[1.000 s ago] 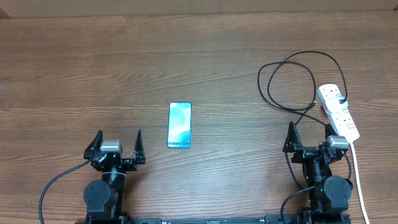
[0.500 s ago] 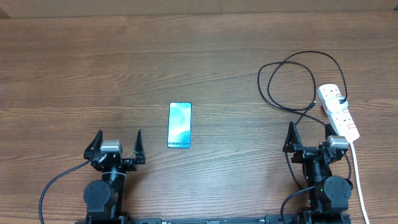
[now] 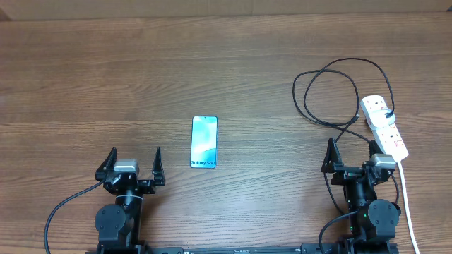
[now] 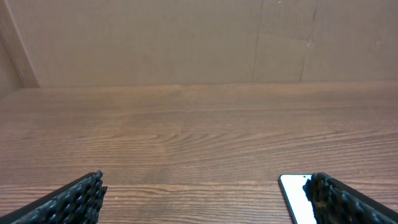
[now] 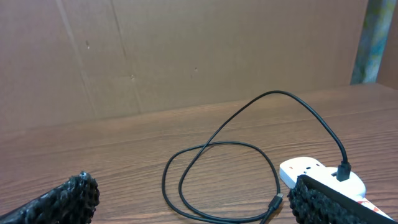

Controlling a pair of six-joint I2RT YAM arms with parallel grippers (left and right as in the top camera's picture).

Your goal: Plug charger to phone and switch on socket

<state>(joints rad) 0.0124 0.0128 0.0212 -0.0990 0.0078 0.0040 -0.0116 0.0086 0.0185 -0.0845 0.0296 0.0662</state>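
Observation:
The phone (image 3: 204, 142) lies flat at mid-table, screen up, reading "Galaxy S24+". The black charger cable (image 3: 294, 89) lies in loose loops at the right, one end plugged into the white socket (image 3: 385, 127). My left gripper (image 3: 134, 156) is open, near the front edge and left of the phone. My right gripper (image 3: 351, 152) is open beside the socket's near end. In the left wrist view the phone's corner (image 4: 295, 196) shows by my right finger (image 4: 348, 200). In the right wrist view the cable (image 5: 273, 93) loops ahead, its plug tip (image 5: 275, 200) lying free next to the socket (image 5: 311, 169).
The socket's thick white cord (image 3: 408, 204) runs toward the front edge past my right arm. A brown cardboard wall (image 4: 199, 37) stands behind the wooden table (image 3: 106, 70).

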